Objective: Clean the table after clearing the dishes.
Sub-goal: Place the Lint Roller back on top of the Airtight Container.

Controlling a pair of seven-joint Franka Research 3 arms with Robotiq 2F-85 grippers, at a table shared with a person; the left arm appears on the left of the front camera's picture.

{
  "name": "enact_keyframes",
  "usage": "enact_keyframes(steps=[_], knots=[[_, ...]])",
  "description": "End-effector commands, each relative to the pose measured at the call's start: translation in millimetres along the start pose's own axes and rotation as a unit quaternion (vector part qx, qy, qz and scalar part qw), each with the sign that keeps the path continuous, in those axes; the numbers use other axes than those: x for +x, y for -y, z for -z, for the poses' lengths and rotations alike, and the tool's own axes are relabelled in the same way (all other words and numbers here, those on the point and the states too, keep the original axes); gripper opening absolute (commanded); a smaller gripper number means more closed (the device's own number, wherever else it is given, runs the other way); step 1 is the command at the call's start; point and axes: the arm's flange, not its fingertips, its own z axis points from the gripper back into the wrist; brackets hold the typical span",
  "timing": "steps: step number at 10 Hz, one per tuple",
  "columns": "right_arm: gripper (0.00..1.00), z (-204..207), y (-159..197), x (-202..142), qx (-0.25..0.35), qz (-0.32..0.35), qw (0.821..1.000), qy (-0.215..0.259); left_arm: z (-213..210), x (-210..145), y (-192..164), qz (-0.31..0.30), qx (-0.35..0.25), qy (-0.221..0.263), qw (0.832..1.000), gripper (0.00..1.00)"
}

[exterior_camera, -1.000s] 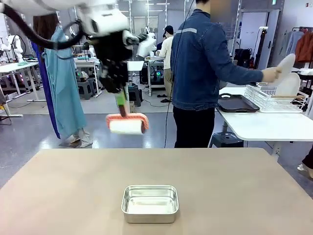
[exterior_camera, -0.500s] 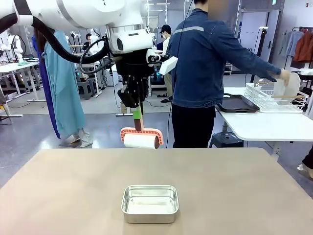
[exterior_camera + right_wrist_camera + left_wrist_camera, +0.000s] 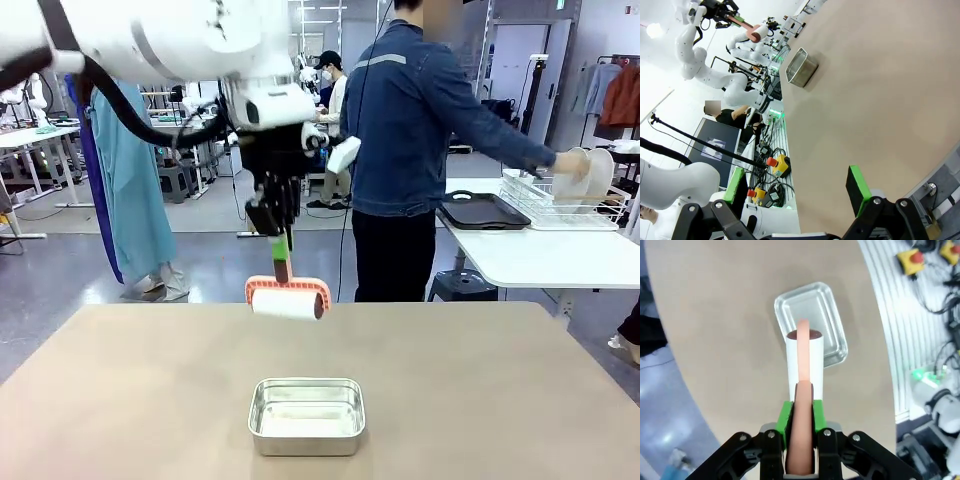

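Observation:
My left gripper (image 3: 272,218) is shut on the orange handle of a cleaning roller (image 3: 288,300), whose white roll hangs level above the far part of the beige table (image 3: 130,400). In the left wrist view the green pads (image 3: 785,420) clamp the handle, and the roller (image 3: 805,362) points down toward the table (image 3: 720,330). At the white side table a person's hand holds white dishes (image 3: 588,172) at a wire rack (image 3: 545,200). My right gripper (image 3: 796,187) stands open over the table (image 3: 880,100) with nothing between its fingers.
A small steel pan (image 3: 306,415) sits near the table's front middle, also seen under the roller (image 3: 832,315) and far off (image 3: 801,67). A dark tray (image 3: 487,212) lies on the white side table. The person stands just beyond the far edge.
My left arm has carried the roller right and down toward the table's far edge. The person's hand has brought the plates to the rack.

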Motion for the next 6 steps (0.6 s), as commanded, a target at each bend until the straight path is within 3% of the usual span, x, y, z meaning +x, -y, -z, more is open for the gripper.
enact_keyframes(steps=[1, 4, 6], knots=[[1.0, 6.7, -5.4, -3.3, -0.006, 0.001, 1.0, -0.003, 21.4, 12.0, -4.6, -0.051, -0.012, 0.011, 0.999, 0.21], [1.0, 6.7, -5.4, -3.3, -0.006, 0.001, 1.0, -0.003, 81.4, 15.2, -26.1, -0.043, -0.078, 0.037, 0.995, 0.21], [1.0, 6.7, -5.4, -3.3, -0.006, 0.001, 1.0, -0.003, 115.0, 17.8, -36.9, -0.037, -0.106, 0.03, 0.993, 0.21]])
